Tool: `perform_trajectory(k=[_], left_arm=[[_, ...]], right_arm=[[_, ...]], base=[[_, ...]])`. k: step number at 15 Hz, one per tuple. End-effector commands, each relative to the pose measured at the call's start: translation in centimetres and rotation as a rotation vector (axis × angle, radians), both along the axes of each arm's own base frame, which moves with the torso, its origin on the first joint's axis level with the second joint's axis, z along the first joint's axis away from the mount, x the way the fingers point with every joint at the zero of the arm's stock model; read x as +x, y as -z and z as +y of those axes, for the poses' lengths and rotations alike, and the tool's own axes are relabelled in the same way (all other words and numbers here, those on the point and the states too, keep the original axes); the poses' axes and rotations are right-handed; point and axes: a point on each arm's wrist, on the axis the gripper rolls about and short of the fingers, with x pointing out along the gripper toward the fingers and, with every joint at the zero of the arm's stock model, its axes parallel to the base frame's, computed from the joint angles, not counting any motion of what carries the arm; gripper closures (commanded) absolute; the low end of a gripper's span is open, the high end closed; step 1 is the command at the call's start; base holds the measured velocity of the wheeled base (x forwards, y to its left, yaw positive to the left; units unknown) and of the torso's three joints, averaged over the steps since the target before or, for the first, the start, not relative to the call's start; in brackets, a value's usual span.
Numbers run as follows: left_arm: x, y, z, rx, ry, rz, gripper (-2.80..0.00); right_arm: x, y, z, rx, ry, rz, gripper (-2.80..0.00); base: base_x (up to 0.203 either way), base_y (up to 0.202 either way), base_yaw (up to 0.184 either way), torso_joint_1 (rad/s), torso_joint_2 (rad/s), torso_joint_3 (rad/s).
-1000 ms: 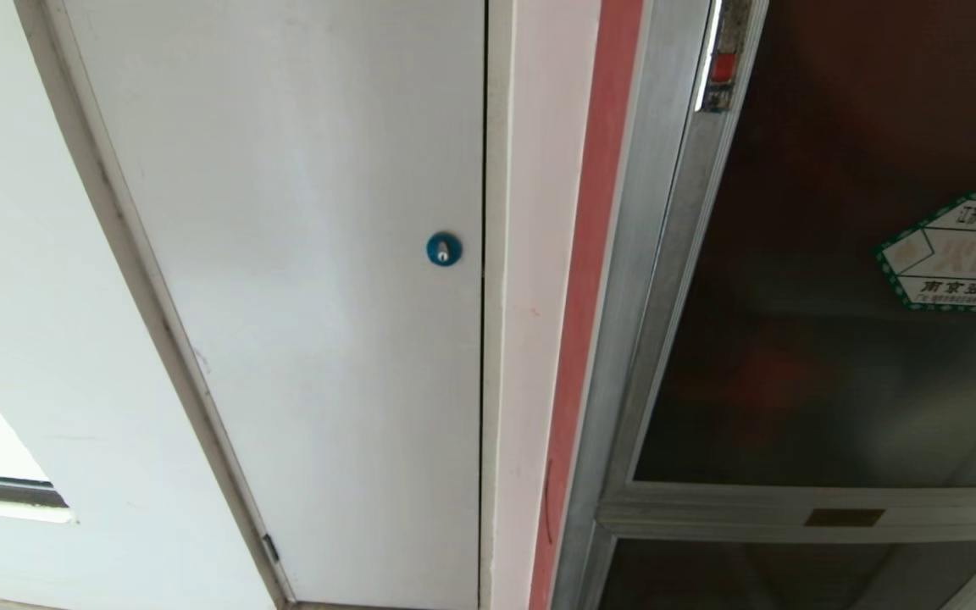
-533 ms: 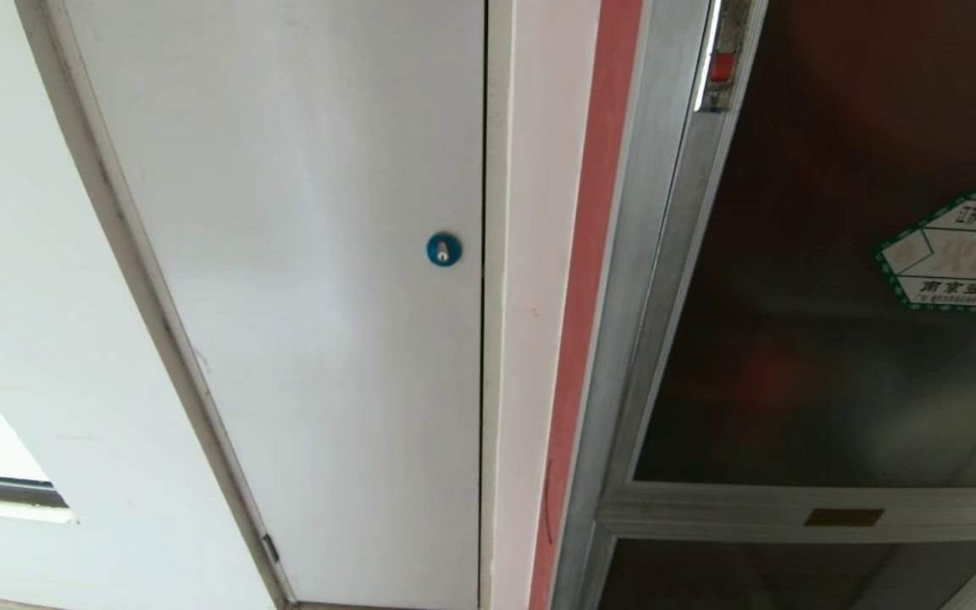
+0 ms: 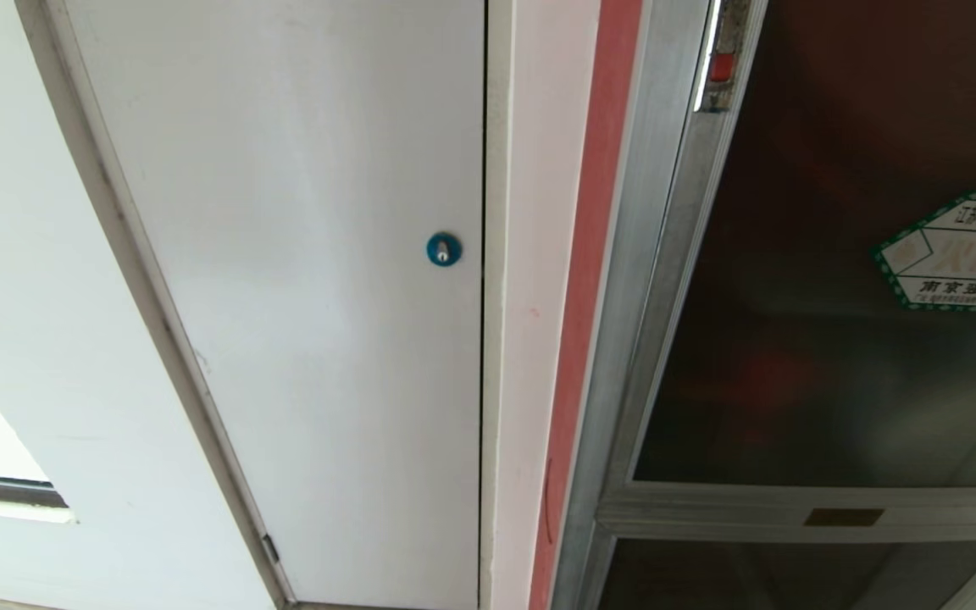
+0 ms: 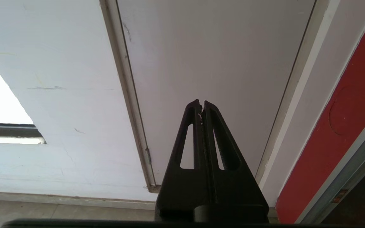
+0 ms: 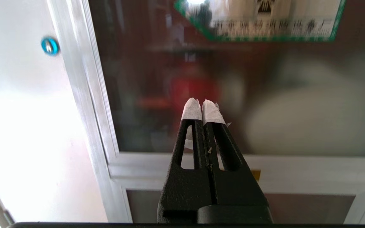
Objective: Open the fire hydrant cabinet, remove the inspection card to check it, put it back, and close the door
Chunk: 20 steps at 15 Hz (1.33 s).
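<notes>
Two pincers, both closed and empty. Left pincer (image 4: 201, 106) is parked, tips pressed together, aimed at the plain white panel door (image 3: 302, 254) with its blue round lock (image 3: 444, 249); it has no part in this step as far as I can judge. Right pincer (image 5: 204, 106) has white tape wrapped on its fingertips (image 5: 191, 110), tips touching each other, nothing between them. It points level at the door (image 5: 233, 79) of the fire hydrant cabinet (image 3: 640, 280), near the tinted glass but whether it touches cannot be told. Neither arm shows in the head view.

Door is shut in its silver frame, green-bordered sticker (image 3: 958, 252) on the glass; a small latch with a red part (image 3: 721, 68) sits high on the frame edge nearest the white door. Behind the glass only blurred shapes: a red blob, likely the valve, and a pale mass, likely the rolled hose. Inspection card is not visible; presumably inside, behind the closed door.

Judgement: task is at its start, the opening step. Closed taped tips suit pushing or hooking the door edge rather than gripping. The tips face mid-glass, not the frame edge or latch, so the pincer probably needs to shift toward that edge before any pull.
</notes>
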Motion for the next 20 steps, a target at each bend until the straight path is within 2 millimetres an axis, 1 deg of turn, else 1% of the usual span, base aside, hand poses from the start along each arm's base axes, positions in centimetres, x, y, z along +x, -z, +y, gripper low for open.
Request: perform_trajectory(k=[1,9,12,18,20], left_arm=[[0.1,0.3,0.0,0.000,0.000,0.012,0.00],[0.1,0.3,0.0,0.000,0.000,0.012,0.00],[0.1,0.3,0.0,0.000,0.000,0.012,0.00],[0.1,0.3,0.0,0.000,0.000,0.012,0.00],[0.1,0.3,0.0,0.000,0.000,0.012,0.00]], right_arm=[[0.2,2.1,0.0,0.001,0.003,0.013,0.00],[2.3,6.4,0.0,-0.032,0.010,0.105,0.00],[2.3,6.6,0.0,-0.049,0.010,0.130,0.00],[2.4,7.8,0.0,-0.047,0.002,0.238,0.00],[2.4,7.7,0.0,-0.043,0.002,0.235,0.00]], base=[[0.000,0.000,0.000,0.000,0.00,0.000],[0.000,0.000,0.000,0.000,0.00,0.000],[0.000,0.000,0.000,0.000,0.00,0.000],[0.000,0.000,0.000,0.000,0.00,0.000],[0.000,0.000,0.000,0.000,0.00,0.000]])
